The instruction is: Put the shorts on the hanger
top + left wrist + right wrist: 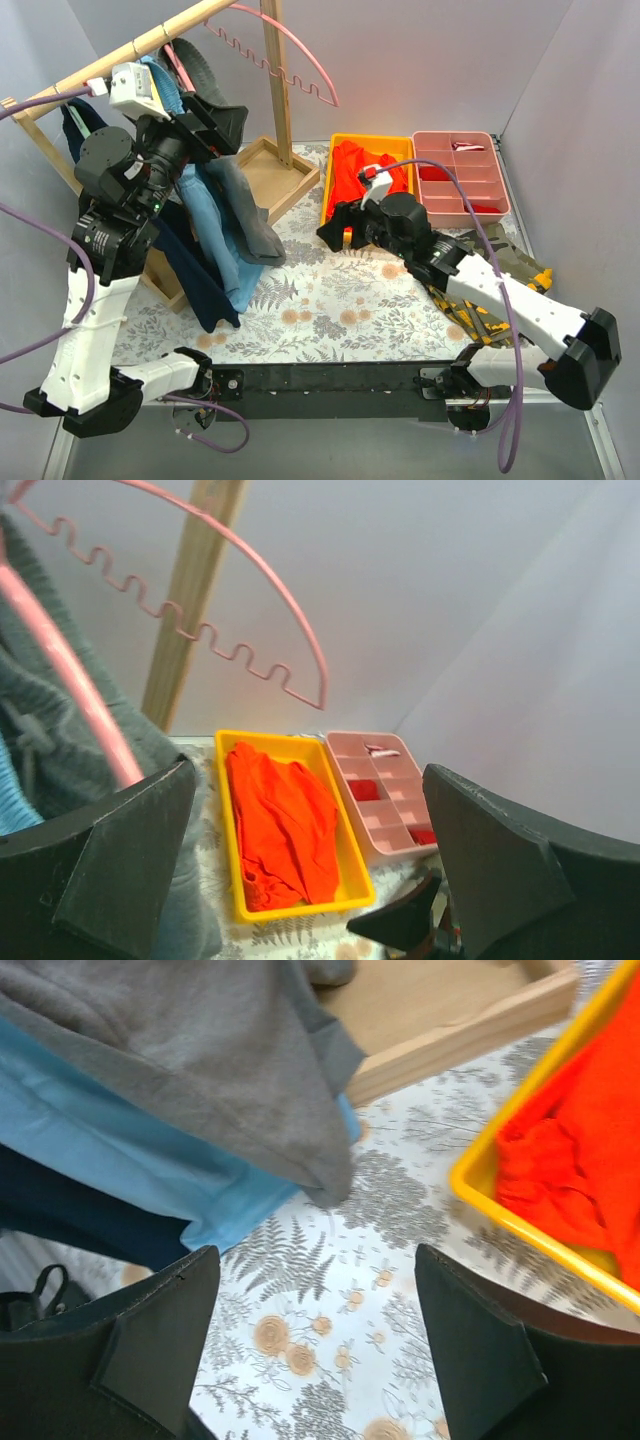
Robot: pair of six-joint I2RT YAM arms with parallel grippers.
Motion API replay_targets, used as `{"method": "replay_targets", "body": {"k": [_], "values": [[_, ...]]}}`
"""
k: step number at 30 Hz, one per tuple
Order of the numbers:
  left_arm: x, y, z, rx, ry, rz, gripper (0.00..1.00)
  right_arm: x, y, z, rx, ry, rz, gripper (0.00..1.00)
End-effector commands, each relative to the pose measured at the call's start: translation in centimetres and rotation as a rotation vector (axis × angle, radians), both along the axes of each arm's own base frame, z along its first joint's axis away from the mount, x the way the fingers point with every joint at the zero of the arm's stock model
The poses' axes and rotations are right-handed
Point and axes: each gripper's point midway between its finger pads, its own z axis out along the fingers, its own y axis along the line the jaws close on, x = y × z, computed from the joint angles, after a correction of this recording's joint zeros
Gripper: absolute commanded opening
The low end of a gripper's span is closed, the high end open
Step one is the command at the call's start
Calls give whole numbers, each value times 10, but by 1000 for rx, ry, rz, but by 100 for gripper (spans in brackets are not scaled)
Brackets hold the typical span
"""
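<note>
The dark grey shorts [247, 207] hang from the wooden rack, draped over a pink hanger [68, 675] whose arm crosses the grey fabric [45, 745] in the left wrist view. A second pink hanger [292, 62] with a wavy lower bar hangs bare from the rod; it also shows in the left wrist view [205, 630]. My left gripper [222, 118] is open and empty, raised beside the top of the shorts. My right gripper [335, 228] is open and empty, well above the table, right of the shorts' hem [210, 1070].
Light blue shorts [215, 235] and a navy garment [195, 275] hang beside the grey shorts. A yellow tray [345, 140] holds an orange garment [362, 172]. A pink compartment box [462, 172] stands at the back right. A patterned cloth [500, 270] lies under the right arm.
</note>
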Motion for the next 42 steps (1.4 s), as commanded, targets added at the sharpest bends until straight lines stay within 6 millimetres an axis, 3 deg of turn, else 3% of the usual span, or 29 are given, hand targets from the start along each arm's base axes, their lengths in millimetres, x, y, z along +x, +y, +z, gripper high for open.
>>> {"method": "replay_targets", "body": {"k": [1, 6, 7, 8, 11, 12, 14, 15, 17, 18, 19, 20, 21, 22, 24, 25, 26, 29, 42], "values": [[-10, -39, -11, 71, 43, -228, 98, 10, -47, 7, -62, -73, -202, 87], [5, -90, -39, 103, 111, -391, 98, 9, -88, 2, -93, -92, -352, 89], [10, -95, -44, 112, 122, -369, 98, 5, -94, 8, -68, -102, -364, 89], [4, -115, -54, 139, 132, -408, 98, 4, -100, -1, -82, -94, -384, 89], [7, -138, -71, 136, 159, -416, 98, -2, -116, -5, -72, -83, -430, 89], [10, -144, -96, 150, 205, -424, 98, -5, -121, -14, -82, -71, -441, 90], [5, -159, -118, 156, 234, -456, 98, -11, -131, -17, -62, -63, -467, 90], [3, -168, -148, 188, 287, -468, 98, -15, -135, -28, -71, -53, -469, 90], [-4, -183, -181, 210, 324, -483, 98, -21, -143, -26, -43, -61, -477, 91], [-10, -185, -223, 225, 407, -496, 98, -23, -146, -29, -40, -53, -486, 91], [-13, -185, -237, 221, 425, -503, 98, -26, -150, -28, -31, -56, -489, 91], [-16, -186, -237, 192, 404, -513, 98, -28, -153, -32, -43, -48, -494, 92], [-22, -188, -252, 186, 432, -525, 98, -30, -154, -34, -39, -40, -497, 92], [-28, -185, -280, 207, 477, -526, 98, -32, -156, -36, -33, -37, -499, 92], [-37, -186, -304, 223, 506, -513, 98, -35, -156, -39, -25, -29, -488, 92], [-45, -182, -332, 241, 568, -508, 98, -37, -158, -44, -20, -21, -491, 92], [-51, -183, -342, 246, 581, -516, 98, -38, -158, -46, -20, -18, -487, 93], [-58, -173, -366, 230, 637, -465, 98, -40, -157, -52, -32, 0, -481, 93], [-77, -146, -360, 186, 598, -445, 98, -39, -155, -64, -45, 17, -480, 94]]}}
